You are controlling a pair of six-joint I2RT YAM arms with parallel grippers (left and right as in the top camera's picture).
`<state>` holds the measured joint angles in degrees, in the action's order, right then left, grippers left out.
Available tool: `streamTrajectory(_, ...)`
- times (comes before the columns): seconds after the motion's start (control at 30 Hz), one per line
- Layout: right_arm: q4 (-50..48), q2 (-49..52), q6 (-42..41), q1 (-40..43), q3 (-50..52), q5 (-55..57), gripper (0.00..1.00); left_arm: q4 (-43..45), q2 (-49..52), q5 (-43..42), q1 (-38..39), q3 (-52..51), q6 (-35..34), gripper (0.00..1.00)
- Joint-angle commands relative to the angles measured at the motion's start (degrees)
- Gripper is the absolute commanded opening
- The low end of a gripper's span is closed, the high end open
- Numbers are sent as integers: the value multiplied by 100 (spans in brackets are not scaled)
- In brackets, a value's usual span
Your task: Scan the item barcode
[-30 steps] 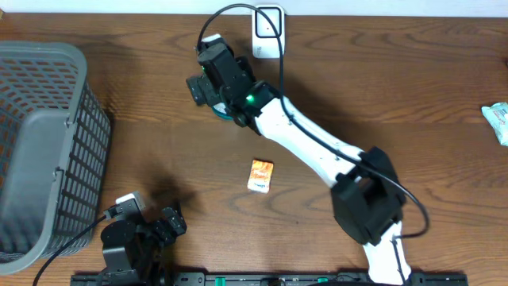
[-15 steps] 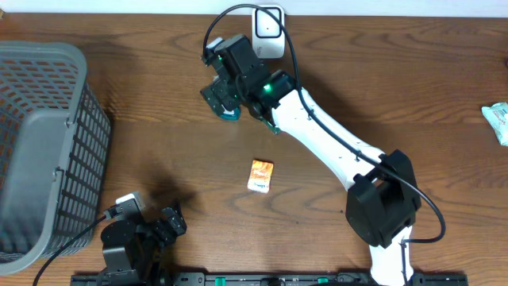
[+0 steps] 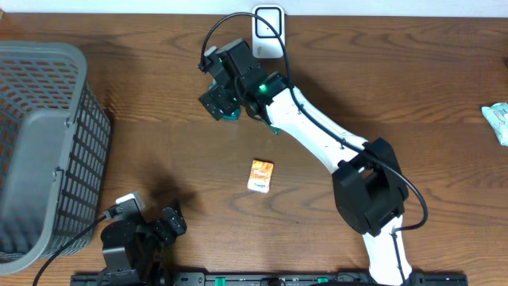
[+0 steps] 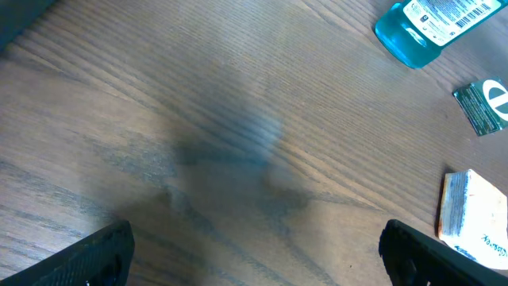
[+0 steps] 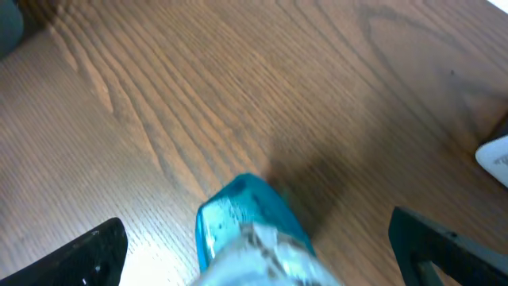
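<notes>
A blue transparent bottle [image 3: 231,115] with a white barcode label lies on the wooden table at the back, mostly under my right gripper [image 3: 217,102]. In the right wrist view the bottle's end [image 5: 248,218] lies between the two black fingers [image 5: 89,254], which stand wide apart and do not touch it. The right gripper [image 5: 258,250] is open. A white scanner [image 3: 268,32] stands at the table's back edge, just right of that wrist. My left gripper [image 3: 170,222] rests open at the front left, over bare wood [image 4: 258,254]; the bottle [image 4: 421,28] shows far off in its view.
An orange snack packet [image 3: 260,175] lies mid-table, also seen as the packet [image 4: 472,218] in the left wrist view next to a small green packet [image 4: 484,105]. A grey mesh basket [image 3: 55,127] fills the left side. A pale wrapped item [image 3: 497,121] lies at the right edge.
My right wrist has shifted a little to the right and turned above the blue bottle. The bottle, the orange packet and the left arm have stayed put.
</notes>
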<state>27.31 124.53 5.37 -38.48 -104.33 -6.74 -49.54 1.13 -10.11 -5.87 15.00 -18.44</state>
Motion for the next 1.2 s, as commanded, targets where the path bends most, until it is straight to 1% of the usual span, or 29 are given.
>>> streamTrajectory(0.0, -81, 304, 116, -2, -11, -109, 99, -188, -15, 52, 22, -76, 13, 98)
streamTrajectory(0.13, -223, 378, 199, 4, -11, -111, 99, -188, -15, 55, 22, -76, 13, 98)
streamTrajectory(0.2, -295, 404, 278, 4, -11, -92, 95, -188, -15, 52, 22, -76, 13, 98)
streamTrajectory(0.33, -352, 407, 289, 4, -11, -92, 68, -188, -15, 52, 22, -76, 13, 98)
streamTrajectory(0.47, -442, 407, 284, 4, -11, -94, 44, -188, -15, 52, 22, -76, 13, 98)
streamTrajectory(0.5, -461, 407, 284, 4, -11, -92, 40, -188, -15, 52, 22, -76, 13, 98)
streamTrajectory(0.6, -505, 407, 286, 31, -11, -92, 35, -188, -15, 52, 22, -76, 13, 98)
streamTrajectory(0.63, -498, 407, 286, 31, -11, -92, 35, -188, -15, 52, 22, -76, 13, 98)
streamTrajectory(0.67, -481, 407, 286, 28, -11, -92, 36, -188, -15, 52, 22, -76, 13, 98)
streamTrajectory(0.73, -455, 398, 282, 20, -13, -92, 53, -188, -15, 52, 22, -76, 13, 98)
streamTrajectory(0.77, -435, 378, 280, 20, -13, -92, 65, -188, -15, 55, 22, -76, 13, 98)
streamTrajectory(0.83, -369, 308, 179, 20, -13, -85, 97, -188, -15, 52, 22, -76, 13, 98)
streamTrajectory(0.87, -310, 251, 109, 28, -13, -87, 99, -188, -15, 52, 22, -76, 13, 98)
streamTrajectory(0.97, 85, -28, 46, 35, -13, -87, 99, -188, -15, 55, 22, -76, 13, 98)
streamTrajectory(1.17, 1327, -848, 48, 35, -11, -68, 99, -188, -15, 52, 22, -76, 13, 98)
